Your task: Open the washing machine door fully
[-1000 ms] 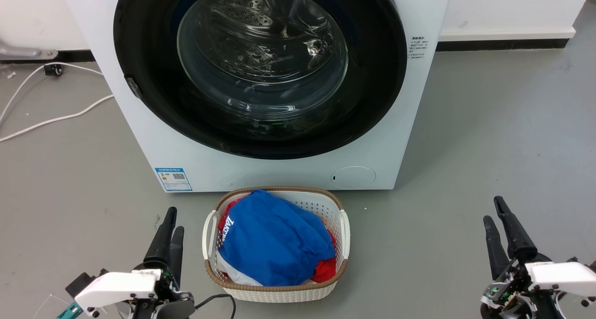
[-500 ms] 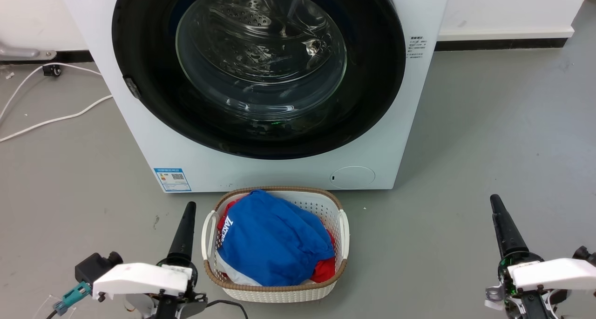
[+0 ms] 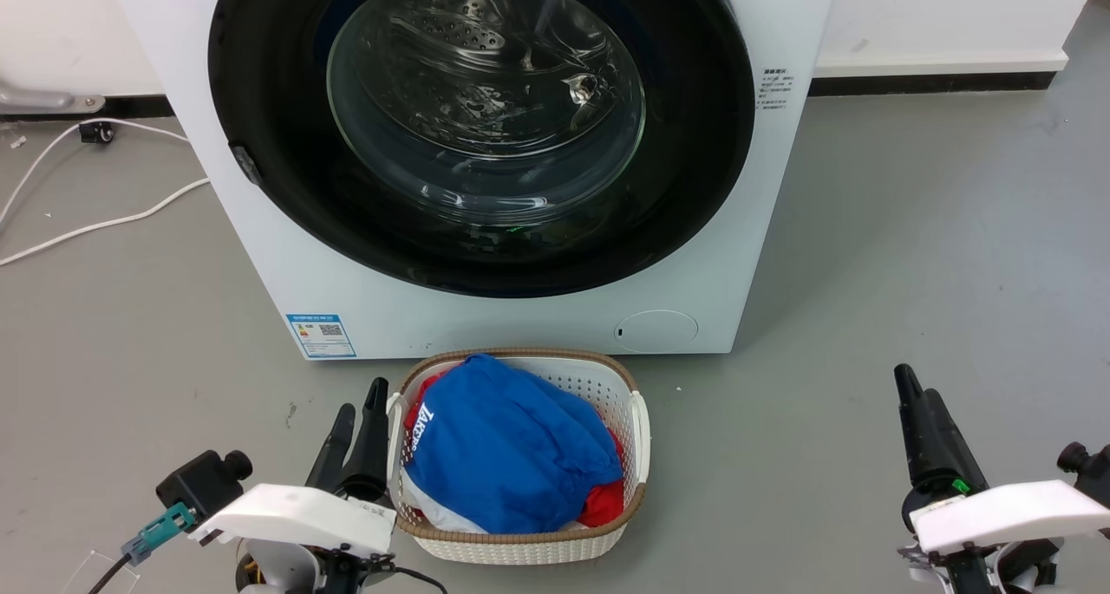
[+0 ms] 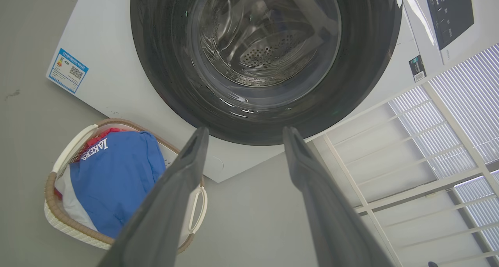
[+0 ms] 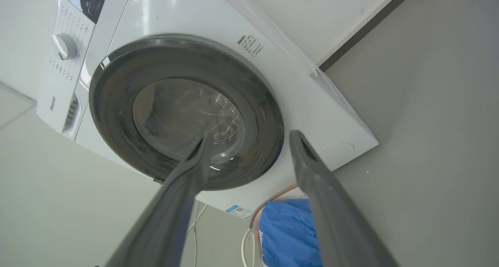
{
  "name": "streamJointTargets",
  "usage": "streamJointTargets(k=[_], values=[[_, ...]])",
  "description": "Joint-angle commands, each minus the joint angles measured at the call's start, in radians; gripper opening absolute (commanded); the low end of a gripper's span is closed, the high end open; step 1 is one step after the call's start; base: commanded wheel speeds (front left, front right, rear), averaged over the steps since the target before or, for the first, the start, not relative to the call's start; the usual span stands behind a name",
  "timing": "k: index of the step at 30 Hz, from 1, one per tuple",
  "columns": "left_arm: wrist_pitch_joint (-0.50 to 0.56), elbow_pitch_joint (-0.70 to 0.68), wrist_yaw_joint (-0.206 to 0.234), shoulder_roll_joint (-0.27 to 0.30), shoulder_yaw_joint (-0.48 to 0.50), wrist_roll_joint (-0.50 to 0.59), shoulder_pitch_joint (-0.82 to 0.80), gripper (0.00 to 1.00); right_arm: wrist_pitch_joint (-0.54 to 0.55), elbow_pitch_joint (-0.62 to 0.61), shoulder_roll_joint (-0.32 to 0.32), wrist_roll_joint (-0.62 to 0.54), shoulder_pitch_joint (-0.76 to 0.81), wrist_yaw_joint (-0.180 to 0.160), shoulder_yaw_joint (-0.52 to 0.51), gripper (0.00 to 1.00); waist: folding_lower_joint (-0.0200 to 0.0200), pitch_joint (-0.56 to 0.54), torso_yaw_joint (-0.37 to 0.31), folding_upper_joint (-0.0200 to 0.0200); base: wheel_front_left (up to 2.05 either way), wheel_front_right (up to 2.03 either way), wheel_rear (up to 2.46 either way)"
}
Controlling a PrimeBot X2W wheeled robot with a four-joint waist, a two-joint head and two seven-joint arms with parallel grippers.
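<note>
Grey floor (image 3: 910, 256) runs back to a white wall (image 3: 945, 13), and a white front-loading washing machine (image 3: 538, 325) stands on it. The machine's large round black door (image 3: 694, 143) is closed, lying flat against the front and covering most of it. Through the door's bulging glass window (image 3: 486, 160) a steel drum (image 3: 468, 30) dotted with small holes can be seen. A blue label (image 3: 321, 336) is stuck at the machine's lower left corner, and a small round hatch (image 3: 656, 330) sits at its lower right.

Just in front of the machine, below the door, a white woven laundry basket (image 3: 520, 546) with a brown rim stands on the floor. It is heaped with clothes: a blue garment (image 3: 512, 447) with white lettering lies on top, with red cloth (image 3: 607, 503) and white cloth (image 3: 434, 512) showing under it. A white cable (image 3: 104, 221) trails over the floor to the left of the machine.

The left gripper (image 3: 362, 396) hovers in front of the machine, just beside the basket's left edge, its two dark fingers spread apart and holding nothing. The right gripper (image 3: 916, 384) hovers in front of the machine and off to its right, well apart from the basket, fingers likewise parted and empty. Neither gripper touches the door.
</note>
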Motion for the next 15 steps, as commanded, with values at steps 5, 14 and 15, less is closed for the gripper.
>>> streamJointTargets(k=[5,14,15], values=[[-0.026,-0.021,0.016,0.019,-0.016,0.117,-0.03,1.0,-0.002,-0.04,-0.003,-0.122,0.005,0.001,0.007,1.0,0.0,-0.001,-0.002,0.0,0.0,0.0,0.0],[-0.054,-0.017,0.03,0.036,-0.042,0.254,-0.028,1.0,0.002,-0.064,-0.002,-0.263,0.023,0.001,0.017,1.0,0.0,-0.003,-0.003,0.0,0.0,0.0,0.0],[-0.057,-0.016,0.032,0.037,-0.046,0.268,-0.028,1.0,0.003,-0.067,-0.002,-0.278,0.024,0.001,0.018,1.0,0.0,-0.004,-0.003,0.0,0.0,0.0,0.0]])
